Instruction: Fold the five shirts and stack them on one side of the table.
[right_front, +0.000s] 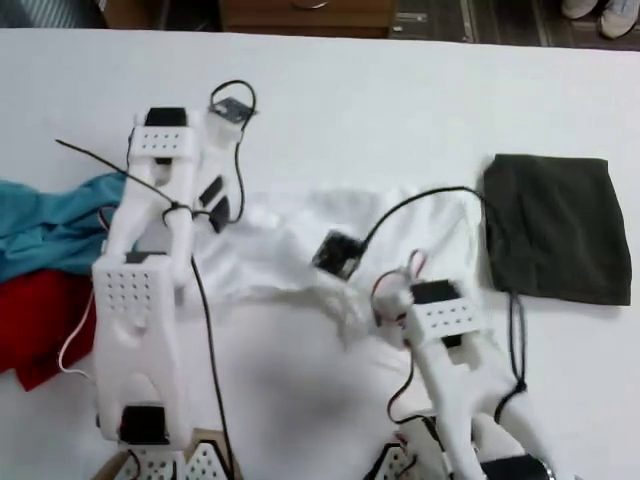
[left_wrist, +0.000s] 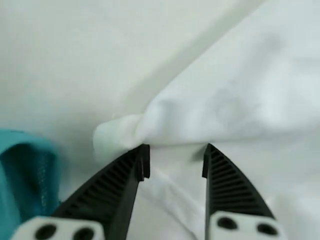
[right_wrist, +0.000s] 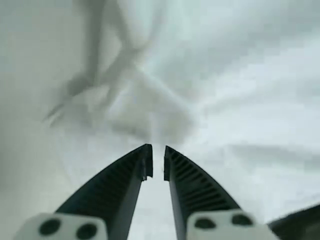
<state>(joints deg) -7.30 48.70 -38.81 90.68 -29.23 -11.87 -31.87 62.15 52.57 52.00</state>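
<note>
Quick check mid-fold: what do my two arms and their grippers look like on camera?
The left arm and right arm are white plastic with perforated housings and black inserts. Thin black cables run along them, plus red and white wires. The left gripper and right gripper have black, ribbed, tapering fingers on white bases.

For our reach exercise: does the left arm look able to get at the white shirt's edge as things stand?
Probably yes: the left gripper hangs open at the bunched edge of the white shirt, nothing between them.
</note>
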